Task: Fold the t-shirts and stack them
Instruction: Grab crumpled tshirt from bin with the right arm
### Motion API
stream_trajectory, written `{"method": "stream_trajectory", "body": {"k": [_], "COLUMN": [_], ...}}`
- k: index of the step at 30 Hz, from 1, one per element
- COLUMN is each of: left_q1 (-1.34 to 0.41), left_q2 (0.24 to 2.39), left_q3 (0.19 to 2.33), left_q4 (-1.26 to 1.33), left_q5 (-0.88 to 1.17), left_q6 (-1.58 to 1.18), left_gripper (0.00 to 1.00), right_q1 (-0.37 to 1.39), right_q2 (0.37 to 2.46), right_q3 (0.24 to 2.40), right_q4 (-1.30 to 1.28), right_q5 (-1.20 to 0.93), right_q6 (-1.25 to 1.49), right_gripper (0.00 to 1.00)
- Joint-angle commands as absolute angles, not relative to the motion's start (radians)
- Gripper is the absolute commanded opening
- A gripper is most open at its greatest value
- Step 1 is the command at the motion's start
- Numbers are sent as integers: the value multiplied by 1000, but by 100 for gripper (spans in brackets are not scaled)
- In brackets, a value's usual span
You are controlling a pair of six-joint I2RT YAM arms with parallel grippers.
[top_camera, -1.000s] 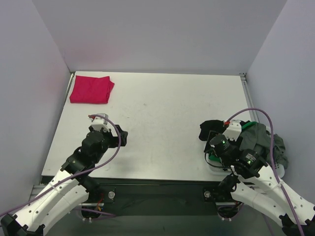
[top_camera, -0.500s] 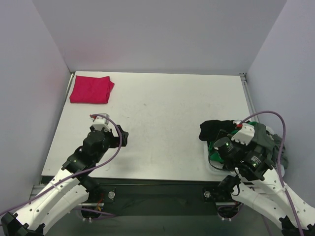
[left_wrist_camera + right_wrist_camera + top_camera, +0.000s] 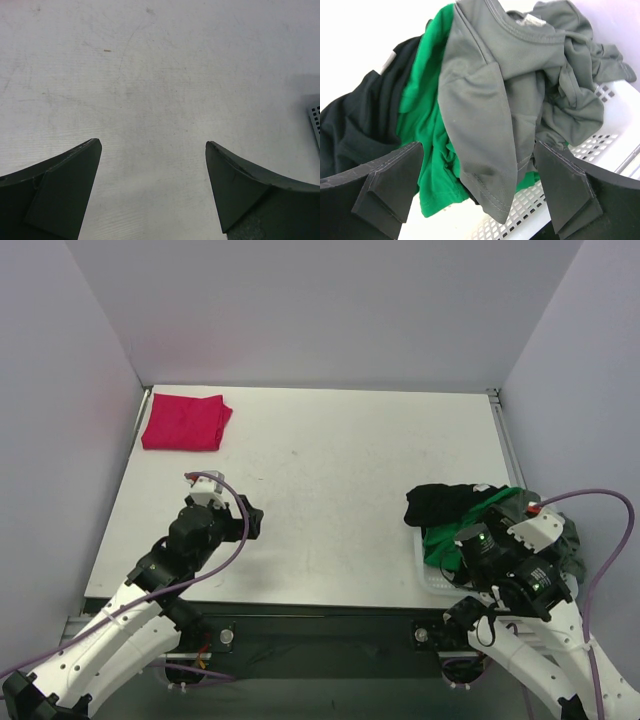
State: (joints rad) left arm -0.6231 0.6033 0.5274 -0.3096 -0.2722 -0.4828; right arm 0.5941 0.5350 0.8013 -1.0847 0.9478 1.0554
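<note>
The left gripper [image 3: 153, 147] hangs over the bare table [image 3: 350, 440] near its front left. Its jaws are spread wide with nothing between them. The red shirt [image 3: 186, 422] lies folded flat in the far left corner, well apart from both arms.

At the front right edge stands the basket [image 3: 602, 135], with three shirts heaped in it, all unfolded. The grey shirt [image 3: 490, 100] lies crumpled on top, one part draped across the green shirt [image 3: 427, 130]. The black shirt [image 3: 360, 120] lies left of the green one and spills over the basket's left rim.

The right gripper [image 3: 479, 150] hovers over this heap, above the grey shirt, its jaws wide apart and holding nothing. Whether its fingertips touch the cloth cannot be told.
</note>
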Motion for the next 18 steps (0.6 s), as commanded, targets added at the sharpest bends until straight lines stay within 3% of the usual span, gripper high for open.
{"method": "stream_trajectory", "body": {"k": [1, 10, 18], "left_q1": [-627, -627, -627], "left_q2": [598, 591, 581], "left_q3": [526, 525, 522], "left_q4": [-256, -255, -253], "left_q5": [-250, -239, -239], "left_q6": [-482, -485, -486], "left_gripper": [97, 97, 97], "right_q1": [588, 588, 586], "right_q2": [537, 572, 482], "right_q3": [762, 709, 655], "right_q4": [-1140, -1138, -1137], "right_q5": [1003, 1003, 1005], "right_q6": [1155, 1268, 1342], "right_gripper": [100, 100, 97]}}
